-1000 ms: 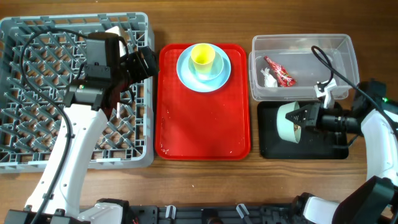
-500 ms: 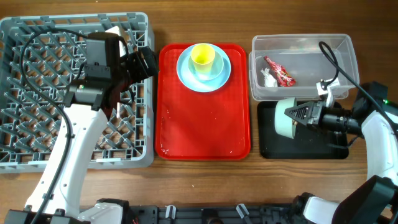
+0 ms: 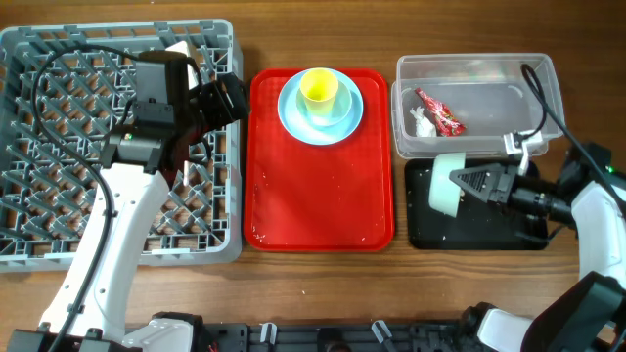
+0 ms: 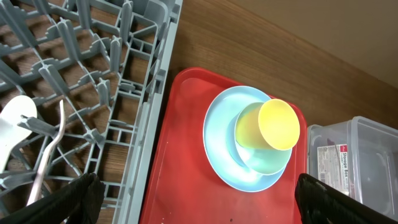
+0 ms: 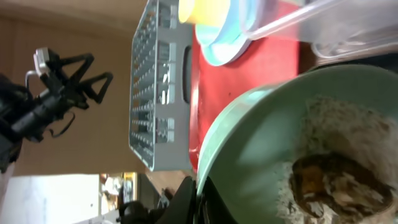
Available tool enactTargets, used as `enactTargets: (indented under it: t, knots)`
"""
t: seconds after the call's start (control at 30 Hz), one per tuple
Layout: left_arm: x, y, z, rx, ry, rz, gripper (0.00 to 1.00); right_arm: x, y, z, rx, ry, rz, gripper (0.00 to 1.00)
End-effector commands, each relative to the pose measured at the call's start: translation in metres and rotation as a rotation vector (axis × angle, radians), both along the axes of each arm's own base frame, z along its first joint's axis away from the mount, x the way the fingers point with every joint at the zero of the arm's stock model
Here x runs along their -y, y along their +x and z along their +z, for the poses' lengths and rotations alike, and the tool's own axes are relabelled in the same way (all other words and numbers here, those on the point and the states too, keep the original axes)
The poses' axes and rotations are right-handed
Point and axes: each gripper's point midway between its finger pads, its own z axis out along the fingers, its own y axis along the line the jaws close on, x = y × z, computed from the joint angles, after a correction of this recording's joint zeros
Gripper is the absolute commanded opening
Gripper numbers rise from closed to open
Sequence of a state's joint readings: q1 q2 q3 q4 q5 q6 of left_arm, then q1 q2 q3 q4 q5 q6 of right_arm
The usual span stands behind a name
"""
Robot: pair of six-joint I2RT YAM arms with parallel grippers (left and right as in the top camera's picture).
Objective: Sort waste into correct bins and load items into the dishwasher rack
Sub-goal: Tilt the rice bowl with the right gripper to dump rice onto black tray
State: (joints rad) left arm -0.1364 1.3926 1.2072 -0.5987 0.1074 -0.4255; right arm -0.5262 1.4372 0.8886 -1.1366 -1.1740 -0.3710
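My right gripper (image 3: 481, 183) is shut on the rim of a pale mint bowl (image 3: 448, 184), tipped on its side over the black tray (image 3: 427, 231). In the right wrist view the bowl (image 5: 261, 155) holds whitish rice-like crumbs (image 5: 329, 174). The clear tub (image 3: 476, 73) holds a red wrapper (image 3: 438, 110) and a white paper scrap (image 3: 423, 123). A blue plate (image 3: 290, 114) with a second mint bowl (image 4: 252, 134) and a yellow cup (image 3: 319, 91) sits on the red tray. My left gripper (image 4: 199, 193) is open over the grey rack's (image 3: 59, 156) right edge. A white spoon (image 4: 13, 127) and fork (image 4: 50, 146) lie in the rack.
The flat red tray (image 3: 318, 196) lies between the rack and the bins, with a few small crumbs near its front. Cables trail from the right arm over the clear tub. Wooden tabletop (image 3: 323, 284) runs along the front.
My right gripper has raised the mint bowl slightly over the black tray, turning it. The left arm has not moved.
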Motion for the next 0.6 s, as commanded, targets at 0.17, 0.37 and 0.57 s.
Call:
enactTargets:
  t: [0.17,0.37,0.57]
  knots:
    - [0.002,-0.001,0.004,0.008,-0.018,-0.003,1.00,0.028,-0.006,-0.004,0.028,-0.051,-0.084,0.04]
    - [0.002,-0.001,0.004,0.008,-0.018,-0.003,1.00,0.030,-0.004,-0.002,0.046,-0.043,-0.091,0.04]
    - [0.002,-0.001,0.004,0.008,-0.018,-0.003,1.00,0.031,-0.004,0.002,0.043,-0.014,-0.109,0.04]
